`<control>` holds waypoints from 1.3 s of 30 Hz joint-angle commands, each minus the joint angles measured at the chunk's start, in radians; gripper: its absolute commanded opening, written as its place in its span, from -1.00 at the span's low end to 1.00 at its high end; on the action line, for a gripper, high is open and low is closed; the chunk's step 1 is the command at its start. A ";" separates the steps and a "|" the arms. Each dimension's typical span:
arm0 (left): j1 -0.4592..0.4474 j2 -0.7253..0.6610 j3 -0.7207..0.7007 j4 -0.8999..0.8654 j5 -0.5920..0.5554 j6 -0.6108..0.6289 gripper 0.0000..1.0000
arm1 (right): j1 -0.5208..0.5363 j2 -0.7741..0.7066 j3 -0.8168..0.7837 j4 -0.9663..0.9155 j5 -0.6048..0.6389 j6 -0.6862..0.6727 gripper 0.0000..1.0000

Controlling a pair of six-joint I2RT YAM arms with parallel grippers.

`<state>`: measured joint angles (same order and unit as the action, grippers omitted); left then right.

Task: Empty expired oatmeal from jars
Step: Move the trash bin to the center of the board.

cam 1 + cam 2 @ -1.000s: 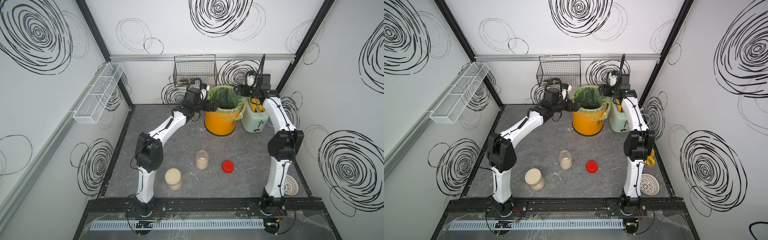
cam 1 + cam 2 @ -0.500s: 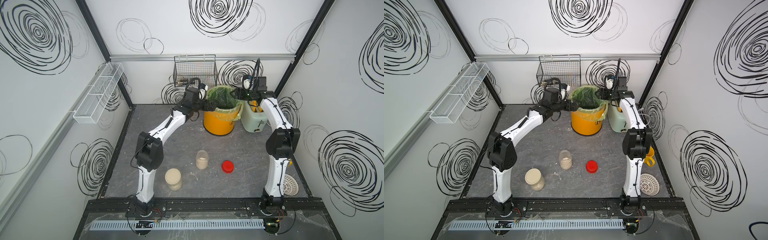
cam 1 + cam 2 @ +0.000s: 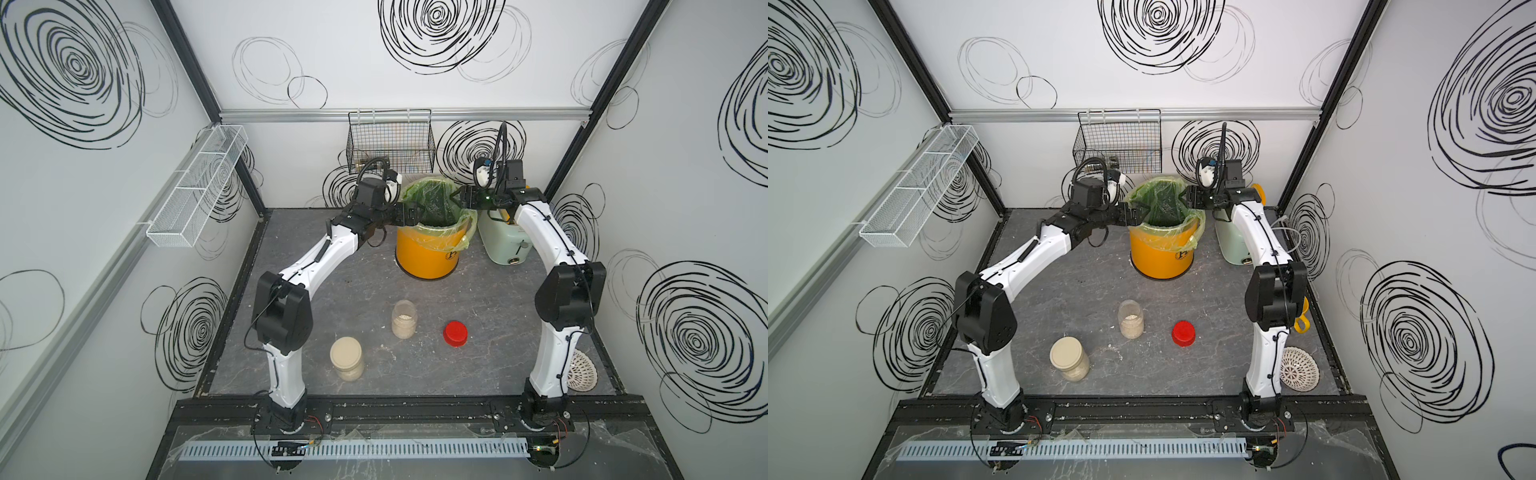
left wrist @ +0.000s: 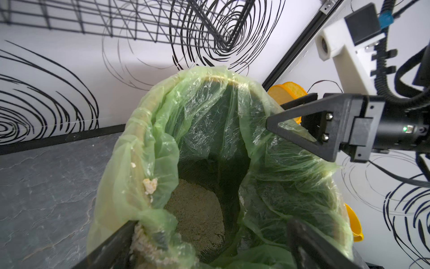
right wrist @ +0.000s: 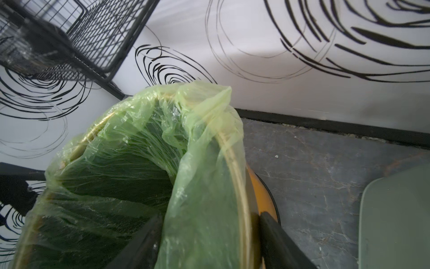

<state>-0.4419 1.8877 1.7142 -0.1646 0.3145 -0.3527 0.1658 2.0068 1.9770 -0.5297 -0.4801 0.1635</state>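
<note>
Only the left wrist view shows you crumbly beige oatmeal [image 4: 197,209] deep in the crinkled green liner [image 4: 153,139] of the yellow bin [image 3: 426,255]. The open jar [image 3: 404,320] and the lidded jar [image 3: 347,363] stand near its 7 o'clock. The left gripper [image 3: 413,217] gapes at 9 o'clock; the right gripper [image 3: 458,198] straddles the rim at 3 o'clock, its grip you cannot tell.

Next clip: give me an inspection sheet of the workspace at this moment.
Surface: grey tabletop, pale crumbs scattered.
Job's things: lidded jar upright; open jar part full; red cap lying apart; oatmeal in the bin liner.
Clutter: green appliance, white strainer, yellow cup.
Grippers: left gripper open at the liner's rim; right gripper astride the opposite rim, grip unclear.
Cables: black hose loops at both wrists.
Surroundings: wire basket, white mesh shelf, swirl-printed walls.
</note>
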 commanded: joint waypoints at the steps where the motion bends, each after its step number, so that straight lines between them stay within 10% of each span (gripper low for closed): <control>1: -0.036 -0.070 -0.041 0.095 0.095 -0.014 1.00 | 0.093 -0.077 -0.056 0.021 -0.125 0.007 0.31; 39: -0.042 -0.253 -0.018 -0.222 -0.165 0.009 0.92 | -0.015 -0.289 -0.153 0.091 -0.028 0.033 0.75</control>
<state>-0.4728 1.6806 1.6939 -0.3710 0.1585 -0.3588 0.1471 1.7756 1.8397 -0.4591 -0.4919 0.2050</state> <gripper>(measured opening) 0.964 0.876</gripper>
